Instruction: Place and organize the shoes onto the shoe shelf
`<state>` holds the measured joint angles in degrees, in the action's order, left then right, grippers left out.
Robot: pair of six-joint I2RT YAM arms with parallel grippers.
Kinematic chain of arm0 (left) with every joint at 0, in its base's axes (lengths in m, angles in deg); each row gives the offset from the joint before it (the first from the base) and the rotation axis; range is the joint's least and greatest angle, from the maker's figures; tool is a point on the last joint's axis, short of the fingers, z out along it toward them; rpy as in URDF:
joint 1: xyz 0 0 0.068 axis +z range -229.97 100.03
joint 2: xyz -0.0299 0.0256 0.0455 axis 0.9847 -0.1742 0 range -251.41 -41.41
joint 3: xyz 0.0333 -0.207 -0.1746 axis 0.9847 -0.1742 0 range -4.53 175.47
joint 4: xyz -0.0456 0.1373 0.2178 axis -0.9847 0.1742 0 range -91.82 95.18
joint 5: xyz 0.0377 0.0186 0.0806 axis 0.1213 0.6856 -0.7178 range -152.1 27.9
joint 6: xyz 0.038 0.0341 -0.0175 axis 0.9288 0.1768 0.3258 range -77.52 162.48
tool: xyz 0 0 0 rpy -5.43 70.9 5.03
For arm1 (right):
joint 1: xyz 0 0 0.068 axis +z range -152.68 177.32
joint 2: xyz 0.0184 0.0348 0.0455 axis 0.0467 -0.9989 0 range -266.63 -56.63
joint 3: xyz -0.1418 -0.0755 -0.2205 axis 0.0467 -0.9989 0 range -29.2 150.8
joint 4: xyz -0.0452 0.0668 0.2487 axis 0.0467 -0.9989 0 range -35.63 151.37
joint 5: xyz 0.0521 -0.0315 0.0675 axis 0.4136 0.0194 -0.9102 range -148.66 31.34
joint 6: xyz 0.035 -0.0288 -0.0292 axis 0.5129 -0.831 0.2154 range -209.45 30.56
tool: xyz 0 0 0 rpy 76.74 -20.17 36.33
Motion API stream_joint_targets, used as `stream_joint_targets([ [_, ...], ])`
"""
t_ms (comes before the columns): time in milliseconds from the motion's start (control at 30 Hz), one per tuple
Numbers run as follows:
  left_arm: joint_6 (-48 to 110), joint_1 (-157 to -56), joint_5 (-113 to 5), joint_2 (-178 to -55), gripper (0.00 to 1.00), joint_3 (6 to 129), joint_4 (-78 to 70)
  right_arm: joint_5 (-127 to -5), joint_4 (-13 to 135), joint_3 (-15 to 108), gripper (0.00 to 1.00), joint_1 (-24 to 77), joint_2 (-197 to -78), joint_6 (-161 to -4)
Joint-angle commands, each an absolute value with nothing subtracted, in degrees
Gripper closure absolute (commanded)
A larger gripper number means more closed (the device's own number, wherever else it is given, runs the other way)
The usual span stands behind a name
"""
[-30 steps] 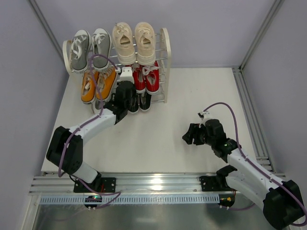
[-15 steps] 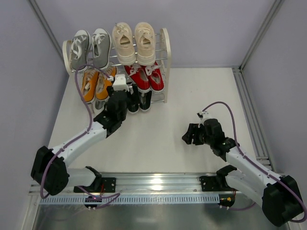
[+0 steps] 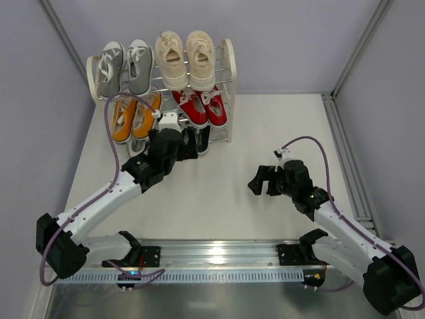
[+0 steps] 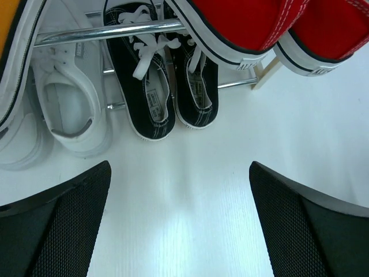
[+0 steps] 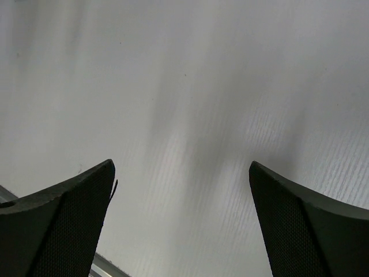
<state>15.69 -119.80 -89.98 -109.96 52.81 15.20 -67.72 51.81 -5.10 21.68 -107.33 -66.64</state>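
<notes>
On the shoe shelf (image 3: 228, 73), two grey shoes (image 3: 125, 66) and two cream shoes (image 3: 186, 58) are sitting on top, two orange shoes (image 3: 133, 116) and two red shoes (image 3: 202, 106) below, two black shoes (image 4: 161, 81) and two white shoes (image 4: 72, 104) lowest. Left pincer (image 4: 180, 173) and right pincer (image 3: 263, 182) are gaping wide, empty.

shoe shelf (image 3: 228, 70): table (image 3: 232, 186) rear | shoes (image 3: 176, 60): two pairs per tier | left tool (image 4: 179, 170): before shelf

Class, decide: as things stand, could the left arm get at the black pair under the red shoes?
Probably yes. The left gripper faces the black pair, jaws open, bare table between; the overhanging red shoes leave room only low down.
</notes>
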Motion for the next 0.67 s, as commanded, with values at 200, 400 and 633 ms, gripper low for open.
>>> stream_joint_targets([
  [200, 13.9, -120.7, -91.8, -101.1, 0.00, 60.5, 32.7, -63.6, 48.7, 4.4, 0.03, 21.7, -103.9, -68.2],
  [400, 16.7, -120.7, -93.1, -94.9, 0.00, 61.7, 36.0, -61.3, 48.5, 6.3, 0.03, 21.7, -102.4, -69.0],
  [633, 22.2, -120.7, -91.5, -88.3, 0.00, 59.8, 33.5, -51.9, 49.6, 8.4, 0.03, 21.6, -103.7, -70.5],
])
